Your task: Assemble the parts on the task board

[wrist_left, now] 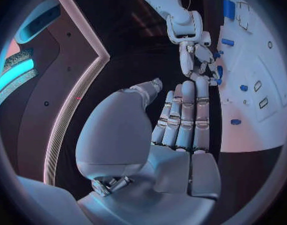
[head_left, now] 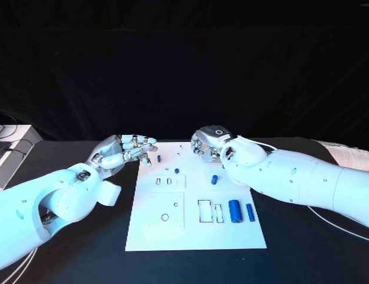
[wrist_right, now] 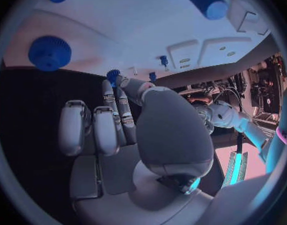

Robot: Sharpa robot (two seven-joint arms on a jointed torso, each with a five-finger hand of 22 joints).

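1. The task board (head_left: 154, 234) lies flat in the middle of the black table (head_left: 82, 248), a white plate with its long side running away from the robot; several rectangular recesses and a round hole are cut into it.
2. The left robot hand (head_left: 124, 151) hovers at the far left corner of the board, just beside its edge; the left wrist view shows its fingers (wrist_left: 184, 115) straight and lying side by side with the thumb a little apart from them, and nothing is in its grasp.
3. The right robot hand (head_left: 208, 142) sits at the far edge of the board, near the left one; its fingers curl downward; in the right wrist view a small blue toothed part (wrist_right: 113, 75) sits right at its fingertips (wrist_right: 111, 92), though whether the part is pinched or merely touched cannot be told.
4. On the near right of the board a thick blue cylinder (head_left: 234, 208) lies along the board's length; a thinner blue pin (head_left: 251, 212) lies just beside it on the outer side, apart from it.
5. A short blue peg (head_left: 214, 178) rests further up the board, near the right forearm; a small blue piece (head_left: 176, 170) sits toward the middle of the far half; another small blue piece (head_left: 159, 158) lies close to the left fingertips.
6. In the right wrist view a round blue gear (wrist_right: 50, 53) rests on the white surface, well apart from the toothed part.
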